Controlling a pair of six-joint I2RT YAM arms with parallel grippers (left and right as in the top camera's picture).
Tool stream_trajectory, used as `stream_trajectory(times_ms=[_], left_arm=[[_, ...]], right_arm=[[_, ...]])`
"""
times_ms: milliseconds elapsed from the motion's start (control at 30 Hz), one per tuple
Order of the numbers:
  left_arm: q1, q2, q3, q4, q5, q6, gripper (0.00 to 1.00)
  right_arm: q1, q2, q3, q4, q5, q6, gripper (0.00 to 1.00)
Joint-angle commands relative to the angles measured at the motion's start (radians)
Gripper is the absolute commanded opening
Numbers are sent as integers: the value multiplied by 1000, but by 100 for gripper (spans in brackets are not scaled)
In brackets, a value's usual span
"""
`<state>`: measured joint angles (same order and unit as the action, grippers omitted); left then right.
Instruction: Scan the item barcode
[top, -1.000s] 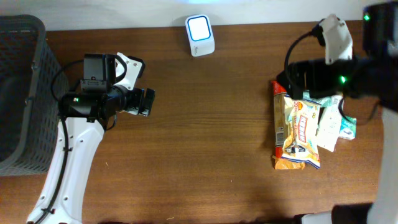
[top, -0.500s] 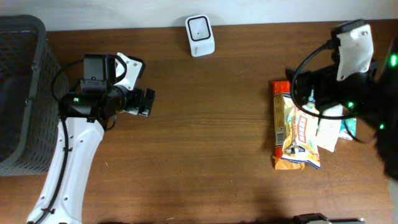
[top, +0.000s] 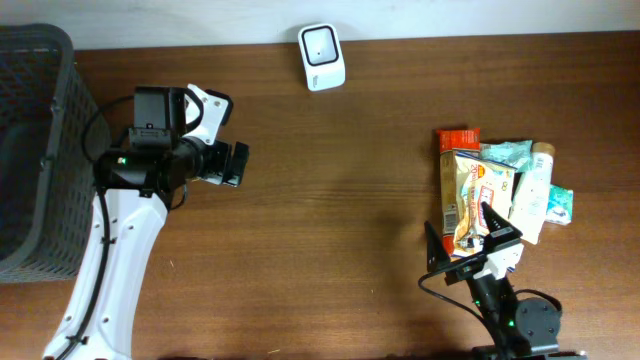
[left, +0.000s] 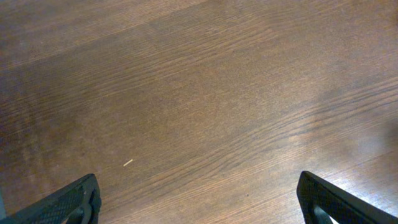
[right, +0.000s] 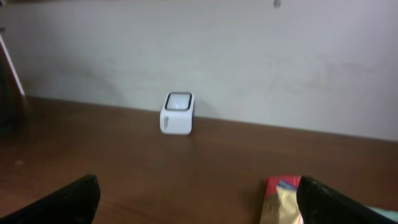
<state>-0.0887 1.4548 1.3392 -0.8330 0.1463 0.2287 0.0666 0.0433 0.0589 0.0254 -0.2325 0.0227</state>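
The brown wooden table (top: 330, 230) is carrying everything, with a dark mesh basket (top: 30, 150) sitting over its left edge. The left arm (top: 110, 250) is reaching in from the near-left corner, and the left jaws are standing wide apart above bare wood, gripping and touching nothing. The right arm (top: 495, 300) is rising from the near edge on the right. The right jaws are likewise gaping fully, hovering over the near end of the pile of packets (top: 500, 190) by the right edge, clamped on none of them. In that pile an orange-and-yellow snack packet (top: 478, 205) is lying lengthwise beside a red packet (top: 458, 139), a teal pack (top: 505, 152) and a white tube (top: 532, 190); their printing is showing too small to read. The white scanner (top: 322, 57) is sitting at the far edge, well apart from the pile.
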Motion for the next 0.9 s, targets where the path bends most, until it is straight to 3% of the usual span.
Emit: stream_trajectory(times_ms=[0,533,633,700,833,867], left_arm=[[-2,-8,7,1,10,12,99],[-2,-10,5,1,10,12,99],[-2,-156,-47,15,-31,13,99],[1,-328,-211,161,-77,12,99],[9,-773,-829,841,-61,12,99],[10,-876,-949,947,-61,12,99]], right_arm=[[6,-40,-53,-63,2,12,99],[5,-40,-53,-82,-2,12,99],[5,-40,-53,-82,-2,13,99],[5,-40,-53,-82,-2,12,99],[5,-40,-53,-82,-2,12,99],[5,-40,-53,-82,-2,12,99]])
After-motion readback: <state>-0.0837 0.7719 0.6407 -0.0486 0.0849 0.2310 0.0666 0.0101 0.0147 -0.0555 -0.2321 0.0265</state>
